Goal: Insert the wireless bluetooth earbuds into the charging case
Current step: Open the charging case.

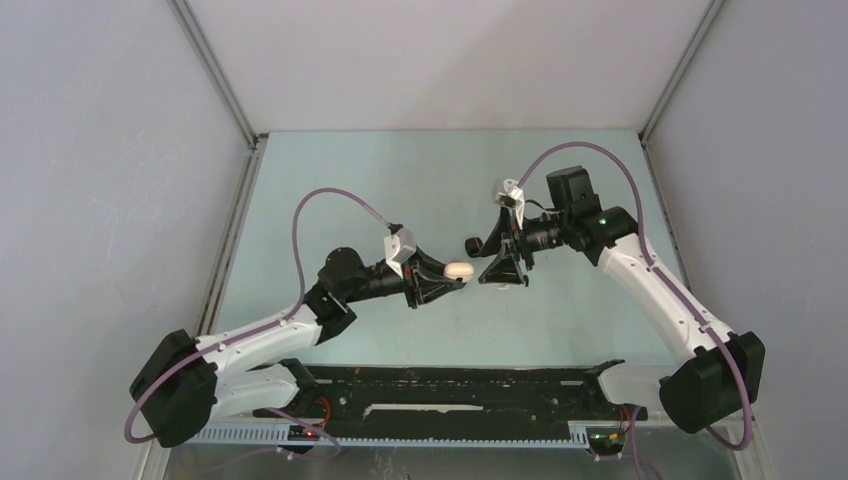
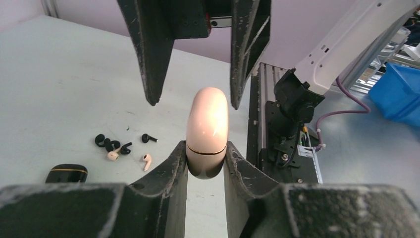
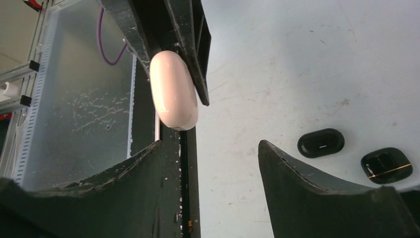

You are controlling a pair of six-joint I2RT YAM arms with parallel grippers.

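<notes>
My left gripper [image 2: 206, 151] is clamped on the pink charging case [image 2: 207, 124], holding it above the table [image 2: 59, 89]. Just beyond, my right gripper [image 3: 210, 144] faces the case's free end, fingers spread wide. Farther down, the wireless bluetooth earbuds [image 2: 121, 148] lie loose in a cluster, black and pale, near a black case [image 2: 67, 173].

pale pink pebble charging case [image 2: 207, 119], shut, was pinched by one end in the left gripper [image 2: 207, 148], tiny earbuds [image 2: 114, 146], mostly black, two whitish, lay loose on the table [image 2: 59, 74]
</notes>
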